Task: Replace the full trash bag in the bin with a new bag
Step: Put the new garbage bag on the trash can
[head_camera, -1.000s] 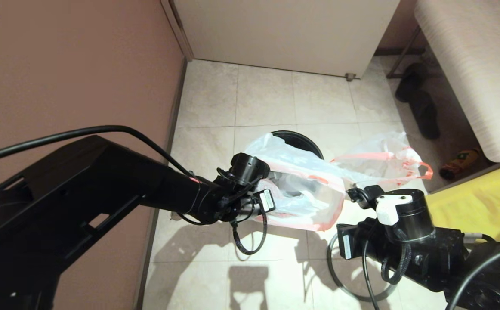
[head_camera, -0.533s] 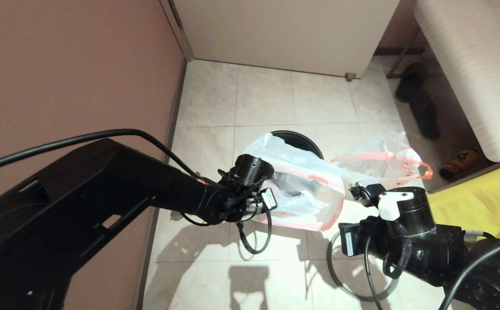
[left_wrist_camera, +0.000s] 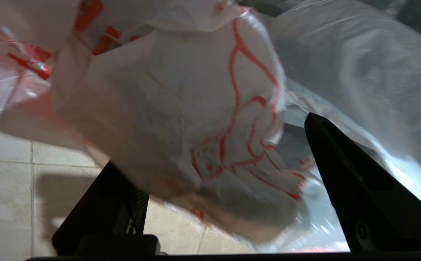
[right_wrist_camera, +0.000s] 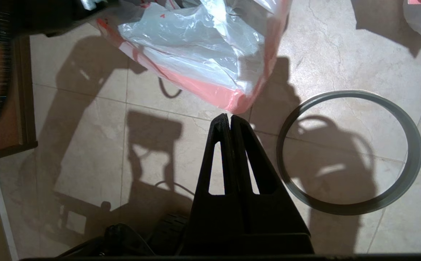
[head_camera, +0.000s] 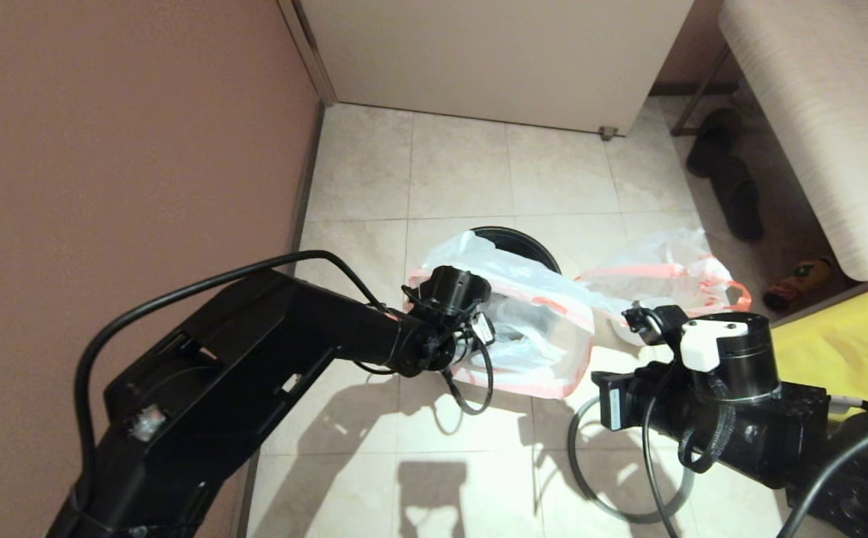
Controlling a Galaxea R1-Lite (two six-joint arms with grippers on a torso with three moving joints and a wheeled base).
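The black bin (head_camera: 521, 240) stands on the tiled floor, mostly covered by the new bag (head_camera: 546, 336), a red-printed film bag with a pink rim band (right_wrist_camera: 210, 90) draped over it. My left gripper (left_wrist_camera: 210, 141) is open at the bag's left side, its two black fingers (left_wrist_camera: 341, 174) set wide apart with red-printed film (left_wrist_camera: 203, 108) between them. The full trash bag (head_camera: 665, 276) lies on the floor to the right of the bin. The grey hoop (right_wrist_camera: 351, 209) lies flat on the floor. My right gripper (right_wrist_camera: 229, 119) is shut and empty, hanging just short of the bag's pink edge.
A brown wall (head_camera: 120, 134) runs close along the left. A white cabinet (head_camera: 494, 52) closes the back. Dark shoes (head_camera: 725, 179) and a bench (head_camera: 815, 112) are at the right, with a yellow fabric bag (head_camera: 837, 351) beside my right arm.
My left arm has swung right and lower, pushing its gripper further into the bag on the bin. The right arm has drifted a little to the right.
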